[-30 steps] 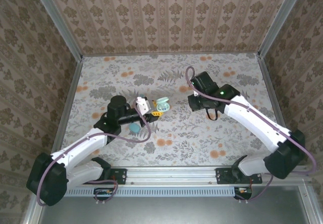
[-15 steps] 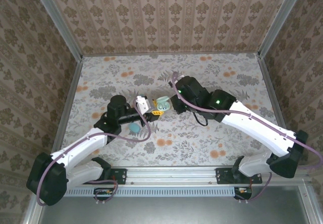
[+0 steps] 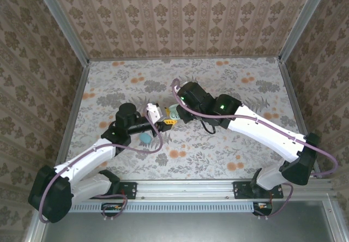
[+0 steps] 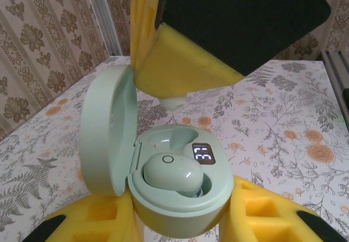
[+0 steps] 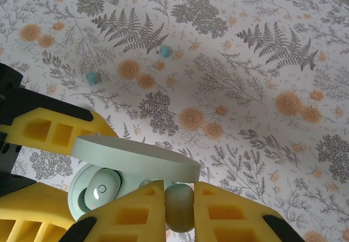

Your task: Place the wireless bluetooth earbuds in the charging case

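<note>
Reaching in from the right of the top view, the R arm bends leftward, its R gripper [image 5: 179, 195] tipped down at frame ctr, pads narrow on a bud [image 5: 179, 209] just above the case [image 4: 158, 152]. The L arm stretches up-right from lower left. The L gripper [image 4: 182, 220] clamps the open case, lid upright at left, w/ a second bud [image 4: 173, 174] seated inside.
</note>
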{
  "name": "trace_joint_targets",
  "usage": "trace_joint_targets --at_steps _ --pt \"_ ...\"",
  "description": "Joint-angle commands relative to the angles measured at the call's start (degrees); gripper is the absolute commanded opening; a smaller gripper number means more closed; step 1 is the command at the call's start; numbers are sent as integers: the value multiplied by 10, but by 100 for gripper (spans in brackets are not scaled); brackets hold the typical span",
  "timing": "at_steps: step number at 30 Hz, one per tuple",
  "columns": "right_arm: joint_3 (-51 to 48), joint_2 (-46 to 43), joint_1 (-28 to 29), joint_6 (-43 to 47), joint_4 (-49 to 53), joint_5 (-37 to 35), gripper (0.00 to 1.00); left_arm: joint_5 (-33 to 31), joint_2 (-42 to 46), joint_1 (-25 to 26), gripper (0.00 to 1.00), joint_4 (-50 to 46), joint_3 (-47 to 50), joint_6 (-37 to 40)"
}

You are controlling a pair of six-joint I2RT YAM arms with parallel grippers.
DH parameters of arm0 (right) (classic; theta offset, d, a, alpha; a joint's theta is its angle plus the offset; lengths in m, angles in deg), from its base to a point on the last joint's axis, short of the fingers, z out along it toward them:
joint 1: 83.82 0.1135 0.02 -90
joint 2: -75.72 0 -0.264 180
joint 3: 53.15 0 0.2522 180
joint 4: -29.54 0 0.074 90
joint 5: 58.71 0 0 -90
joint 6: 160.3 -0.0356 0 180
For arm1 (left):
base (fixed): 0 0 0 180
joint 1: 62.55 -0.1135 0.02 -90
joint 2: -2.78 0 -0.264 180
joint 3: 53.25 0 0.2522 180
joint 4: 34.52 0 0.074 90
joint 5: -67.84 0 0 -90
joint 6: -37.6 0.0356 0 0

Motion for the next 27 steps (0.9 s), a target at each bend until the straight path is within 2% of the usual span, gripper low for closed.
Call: trace_joint_targets --at_steps 1,14,27 --pt "4 -2 4 8 11 -15 15 6 9 4 4 20 -13 -17" --pt "-32 -36 4 -4 -21 -45 15 18 -3 -4 4 36 -20 -69" --pt "-44 -40 5 -4 -29 -42 15 31 -7 -9 4 52 -21 -92"
